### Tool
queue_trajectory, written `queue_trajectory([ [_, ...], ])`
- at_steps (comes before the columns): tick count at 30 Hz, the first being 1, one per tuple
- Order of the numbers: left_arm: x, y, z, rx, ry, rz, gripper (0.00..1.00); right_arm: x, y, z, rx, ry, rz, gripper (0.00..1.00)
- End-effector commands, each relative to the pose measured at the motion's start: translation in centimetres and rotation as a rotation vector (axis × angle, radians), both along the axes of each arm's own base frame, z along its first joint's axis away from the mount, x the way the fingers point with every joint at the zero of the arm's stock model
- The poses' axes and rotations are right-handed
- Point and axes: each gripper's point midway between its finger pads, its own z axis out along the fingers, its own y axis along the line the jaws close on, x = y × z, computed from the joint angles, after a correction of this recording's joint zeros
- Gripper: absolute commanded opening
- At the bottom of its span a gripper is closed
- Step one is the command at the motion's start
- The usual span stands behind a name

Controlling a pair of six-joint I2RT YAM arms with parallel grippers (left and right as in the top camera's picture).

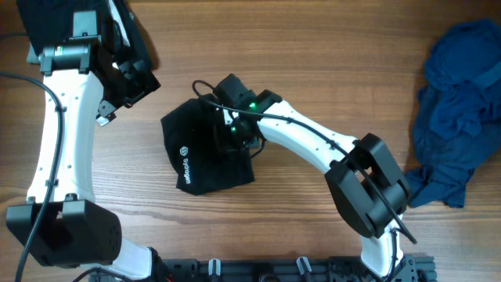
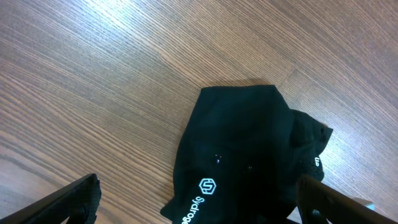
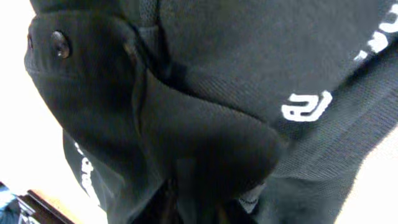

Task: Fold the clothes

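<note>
Lying bunched into a compact bundle on the brown wood-grain worktop [image 1: 329, 63], the plain black fabric shirt [image 1: 200, 160] sits left of centre. Its small white round logo [image 1: 185, 153] and a line of white lettering face up near the left edge. The right arm reaches across from the lower right, and the right tool [image 1: 233, 129] is planted on the upper right part of the shirt, touching the cloth. From the right wrist, black fabric fills nearly the whole view, with a dark round button [image 3: 60, 43] on a flap and a scrap of white print [image 3: 305, 106]. That tool's fingers are just slightly apart. The left tool [image 2: 199, 196] hovers above the worktop up and left of the shirt, clear of it, its two fingers spread wide with nothing held. A heap of crumpled dark blue garments [image 1: 462, 102] lies at the far right edge, well apart from the shirt.
</note>
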Motion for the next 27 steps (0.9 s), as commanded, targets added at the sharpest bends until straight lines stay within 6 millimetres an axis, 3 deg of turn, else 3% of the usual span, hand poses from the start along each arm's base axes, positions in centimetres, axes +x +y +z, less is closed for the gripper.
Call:
queue_trajectory([
  [1, 0.1, -0.5, -0.1, -0.008, 0.004, -0.026, 1.0, 2.3, -2.5, 1.4, 0.003, -0.01, -0.072, 0.4],
  [3, 0.1, -0.5, -0.1, -0.008, 0.004, -0.026, 1.0, 3.3, -4.0, 1.7, -0.01, -0.021, -0.1, 0.56],
  [7, 0.1, -0.5, -0.1, -0.008, 0.004, -0.026, 1.0, 5.7, -6.9, 3.6, 0.006, -0.072, -0.141, 0.68],
  [12, 0.1, -0.5, -0.1, -0.008, 0.003, -0.025, 1.0, 7.4, -8.7, 5.9, 0.098, -0.092, -0.162, 0.83],
  [15, 0.1, -0.5, -0.1, -0.008, 0.003, -0.025, 1.0, 7.4, -8.8, 6.1, 0.144, -0.073, -0.14, 0.79],
  [19, 0.1, -0.5, -0.1, -0.008, 0.004, -0.025, 1.0, 7.0, -9.0, 5.2, 0.141, -0.052, -0.148, 0.6],
  [27, 0.0, -0.5, -0.1, -0.009, 0.004, -0.026, 1.0, 6.6, -8.1, 3.6, 0.157, -0.039, -0.192, 0.54],
])
